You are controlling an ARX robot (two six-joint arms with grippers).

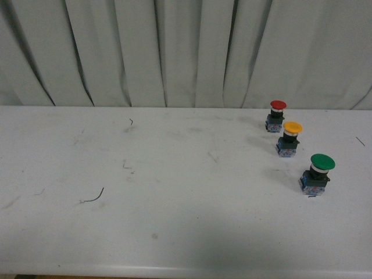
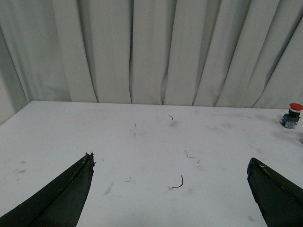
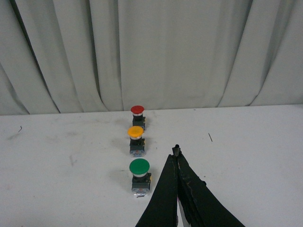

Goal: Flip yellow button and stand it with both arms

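The yellow button [image 1: 292,138] is already seen standing cap-up near the surface's [image 1: 174,232] right edge, so the task is judged done or unbegun. Nothing is being gripped: the left gripper [image 2: 170,189] is being held spread, the right gripper [image 3: 177,153] pressed closed and empty.

The yellow button [image 1: 292,139] stood upright on the white surface [image 1: 174,192], its round yellow-orange cap on top, a black collar beneath and the blue-grey blocky base on the surface. It sat on the robot's right, seen also from the right wrist [image 3: 136,140], untouched.
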